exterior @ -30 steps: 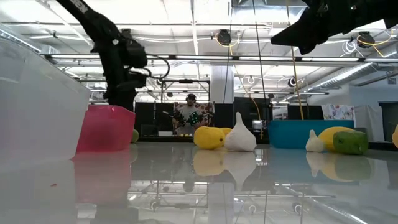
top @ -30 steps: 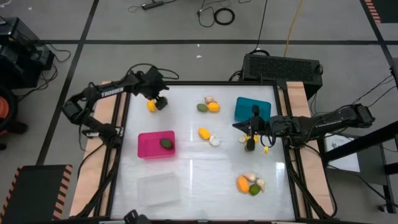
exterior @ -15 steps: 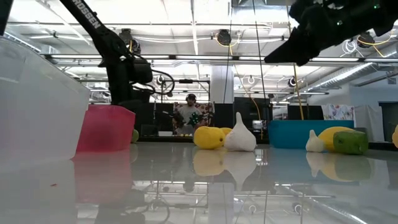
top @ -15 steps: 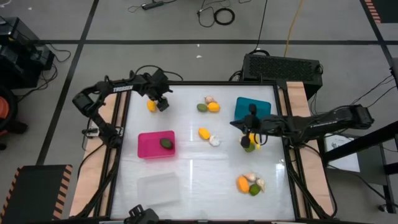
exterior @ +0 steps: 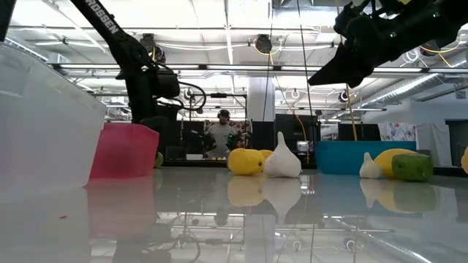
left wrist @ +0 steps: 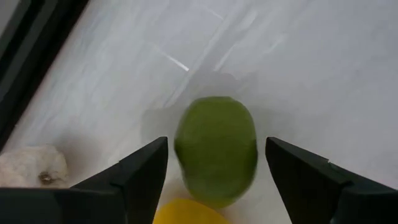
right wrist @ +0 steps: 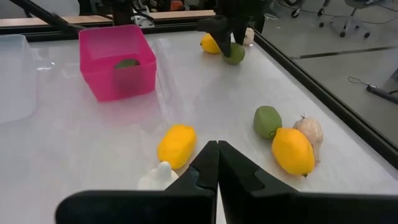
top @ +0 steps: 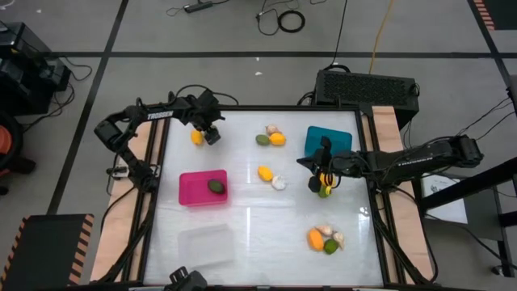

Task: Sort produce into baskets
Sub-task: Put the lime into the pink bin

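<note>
At the table's far left, my left gripper point(top: 208, 134) points down, open, over a small group of produce. Its fingers stand on either side of an olive-green fruit point(left wrist: 216, 155) with a narrow gap on each side. A yellow fruit point(left wrist: 189, 213) and a garlic bulb point(left wrist: 28, 165) lie next to it on the table. My right gripper point(right wrist: 217, 149) is shut and holds nothing. It hangs above the table beside the teal basket point(top: 328, 141). The pink basket point(top: 202, 187) holds one green fruit point(top: 216, 186). The clear basket point(top: 206, 242) stands near the front edge.
Loose produce lies in groups: three pieces far middle point(top: 271, 137), a yellow fruit point(top: 264, 172) with a garlic bulb point(top: 279, 183) mid-table, four pieces near right point(top: 323, 240), and some under my right arm point(top: 323, 187). A black raised frame point(top: 242, 108) borders the table.
My left gripper has come down over the fruits at the far left, then kept still. My right gripper has sunk a little and gone toward the table's left, staying shut.
</note>
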Motion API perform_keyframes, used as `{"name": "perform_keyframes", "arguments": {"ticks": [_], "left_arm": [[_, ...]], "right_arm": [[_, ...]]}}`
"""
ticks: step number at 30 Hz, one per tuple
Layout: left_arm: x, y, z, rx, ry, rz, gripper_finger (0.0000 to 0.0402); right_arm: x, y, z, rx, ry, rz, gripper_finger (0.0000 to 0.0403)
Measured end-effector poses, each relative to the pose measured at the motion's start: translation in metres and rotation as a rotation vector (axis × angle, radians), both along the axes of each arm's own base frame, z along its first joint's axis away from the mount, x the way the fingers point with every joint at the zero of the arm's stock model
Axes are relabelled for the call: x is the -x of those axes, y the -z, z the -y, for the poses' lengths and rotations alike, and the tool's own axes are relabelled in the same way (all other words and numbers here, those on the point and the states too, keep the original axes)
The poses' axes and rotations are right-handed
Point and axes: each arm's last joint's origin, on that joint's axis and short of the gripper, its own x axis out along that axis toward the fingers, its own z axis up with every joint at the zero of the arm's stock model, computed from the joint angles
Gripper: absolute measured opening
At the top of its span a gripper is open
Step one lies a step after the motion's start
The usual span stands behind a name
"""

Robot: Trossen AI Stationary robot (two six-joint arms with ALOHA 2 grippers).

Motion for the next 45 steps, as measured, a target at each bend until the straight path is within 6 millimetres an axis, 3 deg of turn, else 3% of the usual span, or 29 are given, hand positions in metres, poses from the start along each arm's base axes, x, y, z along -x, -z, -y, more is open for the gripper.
{"name": "perform_keyframes", "arguments": {"ticks": [6,16,23,26,30,35,40,45], "left_arm": [[-0.002,0.0,0.002,0.011,0.011,0.005,0.024],[0.001,0.001,0.005,0.046,-0.015,-0.018,0.0194],[-0.002,0.0,0.004,0.012,0.039,-0.007,0.0182],[-0.006,-0.008,0.003,0.016,0.045,-0.011,0.0181],[-0.013,-0.035,0.008,0.023,0.05,0.027,0.0181],[-0.022,-0.072,0.044,0.143,0.128,0.167,0.0181],[-0.025,-0.101,0.099,0.181,0.184,0.222,0.018],[-0.021,-0.114,0.16,0.203,0.243,0.236,0.018]], "right_arm": [[0.0,-0.001,0.0,0.02,-0.008,0.002,0.0],[-0.006,-0.019,0.004,0.241,-0.056,0.129,0.0],[-0.006,-0.026,0.004,0.224,-0.043,0.2,0.0],[-0.007,-0.04,0.005,0.274,-0.034,0.335,0.0],[-0.006,-0.052,0.003,0.216,-0.019,0.476,0.0],[-0.006,-0.05,0.002,0.144,-0.019,0.479,0.0],[-0.007,-0.049,0.001,0.058,-0.037,0.493,0.0],[-0.007,-0.044,-0.006,-0.042,-0.101,0.47,0.0]]}}
